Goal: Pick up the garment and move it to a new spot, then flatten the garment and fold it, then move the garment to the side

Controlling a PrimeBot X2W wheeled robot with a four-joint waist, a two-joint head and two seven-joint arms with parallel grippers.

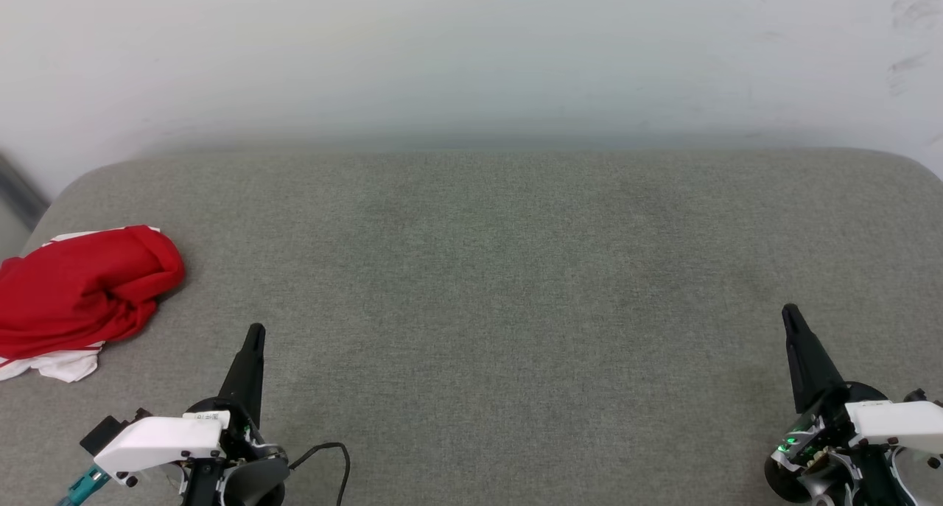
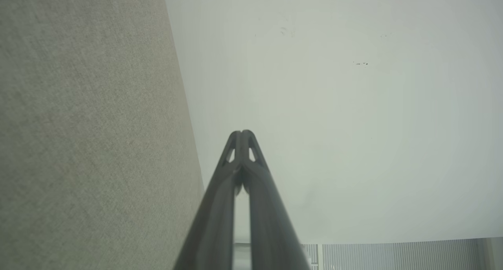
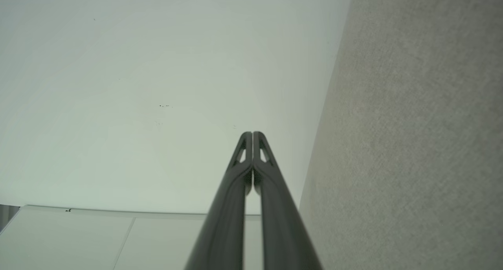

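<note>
Apparently at the very start. Shows garment [image 1: 81, 292] crumpled, unfolded, up-left of left end effector [image 1: 256, 332], apart from it. Shows left end effector and right end effector [image 1: 790, 312] clamped closed, empty. Leaves pick-up, flattening, folding, side move.

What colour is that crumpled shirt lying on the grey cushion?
The garment is mostly red, with white parts and red-and-white striped trim at its edges; the head view shows it best.
</note>
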